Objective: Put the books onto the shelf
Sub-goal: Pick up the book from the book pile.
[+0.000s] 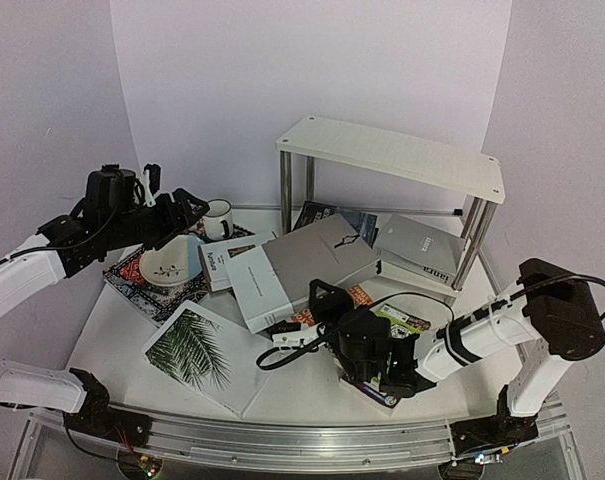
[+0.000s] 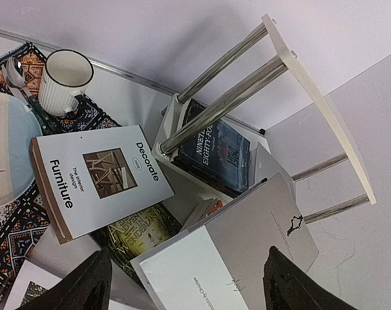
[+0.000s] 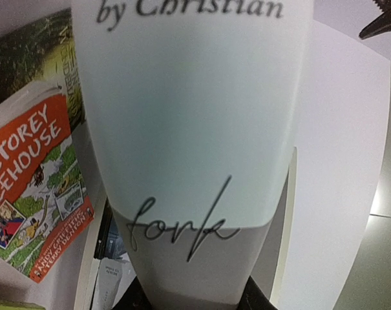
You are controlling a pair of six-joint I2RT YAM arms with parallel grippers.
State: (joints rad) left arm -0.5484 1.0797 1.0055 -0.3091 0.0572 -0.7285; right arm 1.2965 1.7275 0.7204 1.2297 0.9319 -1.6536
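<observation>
Grey book: fills right wrist view, near edge between the jaws.
Right gripper: narrowed, clamped on that edge.
Orange book: flat, beside the gripper, left in this view.
Left gripper: spread wide, holding nothing, above grey book.
Shelf: ahead and right of left gripper; dark blue book on lower board.
Palm-leaf book: top view, flat, left of right gripper.

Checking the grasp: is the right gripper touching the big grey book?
Touching. In the right wrist view the grey book runs down between the dark fingertips of the right gripper, and its edges meet both of them.
</observation>
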